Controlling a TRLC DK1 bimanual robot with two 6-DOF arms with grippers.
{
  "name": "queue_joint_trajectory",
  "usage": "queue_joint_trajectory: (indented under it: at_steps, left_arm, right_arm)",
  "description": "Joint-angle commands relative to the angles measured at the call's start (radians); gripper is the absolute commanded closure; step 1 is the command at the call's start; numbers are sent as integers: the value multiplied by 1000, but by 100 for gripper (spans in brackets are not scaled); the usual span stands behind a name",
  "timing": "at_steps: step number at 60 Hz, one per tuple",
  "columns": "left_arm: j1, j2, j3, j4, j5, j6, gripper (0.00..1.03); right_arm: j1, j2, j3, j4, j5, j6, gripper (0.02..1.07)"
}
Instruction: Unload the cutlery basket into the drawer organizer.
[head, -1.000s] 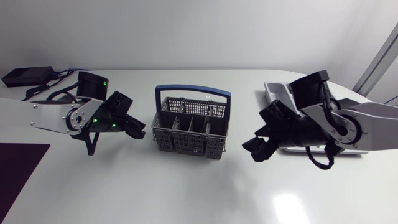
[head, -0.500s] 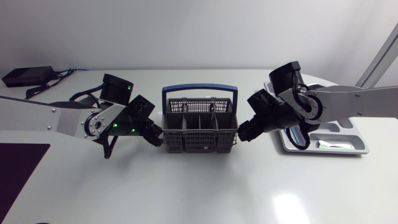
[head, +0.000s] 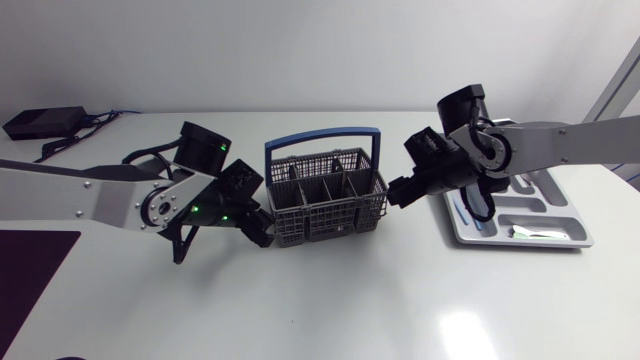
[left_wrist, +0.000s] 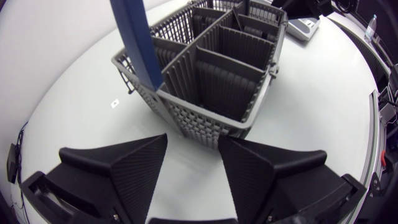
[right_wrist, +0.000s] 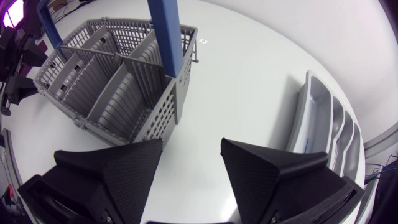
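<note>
The grey cutlery basket (head: 330, 198) with a blue handle (head: 322, 138) stands mid-table, turned slightly askew. Its compartments look empty in both wrist views. My left gripper (head: 258, 226) sits open at the basket's left end; in the left wrist view the basket (left_wrist: 211, 68) is just ahead of the open gripper (left_wrist: 193, 142), not between the fingers. My right gripper (head: 398, 192) is open at the basket's right end, with the basket (right_wrist: 118, 81) ahead and to one side of the gripper (right_wrist: 191, 147). The grey drawer organizer (head: 545, 240) lies at the right, also seen as the organizer (right_wrist: 326, 121) in the right wrist view.
A black box (head: 42, 122) with cables sits at the back left. A dark mat (head: 28, 275) lies at the front left edge. The organizer holds a few small items. White tabletop (head: 330, 300) stretches in front of the basket.
Both arms have swung in from the sides to the basket's two ends. The basket has shifted a little to the right and turned slightly.
</note>
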Motion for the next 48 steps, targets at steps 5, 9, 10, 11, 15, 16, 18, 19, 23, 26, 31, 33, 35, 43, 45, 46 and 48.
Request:
queue_joint_trajectory:
  at_steps: [5, 9, 10, 11, 15, 16, 18, 19, 23, 26, 31, 33, 35, 43, 45, 46, 48]
  left_arm:
    - [12, -131, -33, -6, 22, -13, 44]
    - [15, -170, -37, -15, 24, -15, 44]
    - [15, -177, -37, -16, 24, -18, 44]
    - [15, -184, -37, -18, 24, -23, 44]
    - [9, -200, -37, -20, 24, -32, 44]
    - [6, -204, -37, -20, 24, -33, 44]
    - [1, -208, -37, -20, 25, -38, 44]
    - [-6, -208, -37, -18, 25, -41, 44]
    - [-19, -208, -36, -16, 24, -47, 44]
    - [-32, -205, -34, -13, 24, -53, 44]
    - [-45, -199, -30, -12, 24, -56, 44]
    - [-49, -197, -30, -10, 24, -60, 44]
    - [-51, -197, -28, -9, 24, -63, 44]
    - [-69, -193, -28, -3, 24, -67, 44]
    - [-72, -190, -30, -1, 24, -67, 44]
    - [-74, -188, -30, 0, 24, -67, 44]
    - [-77, -187, -30, 0, 24, -67, 44]
  right_arm:
    - [-3, -154, -23, -40, -5, 48, 32]
    - [8, -209, -24, -68, -8, 72, 32]
    - [16, -223, -24, -71, -8, 80, 32]
    - [20, -231, -24, -74, -8, 86, 32]
    - [57, -248, -12, -93, -8, 123, 32]
    - [66, -251, -9, -94, -8, 134, 32]
    - [82, -252, -4, -94, -7, 148, 32]
    - [95, -251, -1, -94, -5, 158, 32]
    - [123, -238, 9, -94, 2, 180, 32]
    - [158, -212, 20, -91, 12, 198, 32]
    - [215, -169, 32, -76, 62, 214, 32]
    - [235, -151, 37, -65, 79, 221, 32]
    - [253, -131, 43, -54, 98, 227, 32]
    - [310, -56, 74, -37, 165, 280, 33]
    - [315, -42, 80, -27, 180, 290, 33]
    - [315, -36, 82, -25, 188, 292, 33]
    - [315, -22, 89, -24, 202, 298, 33]
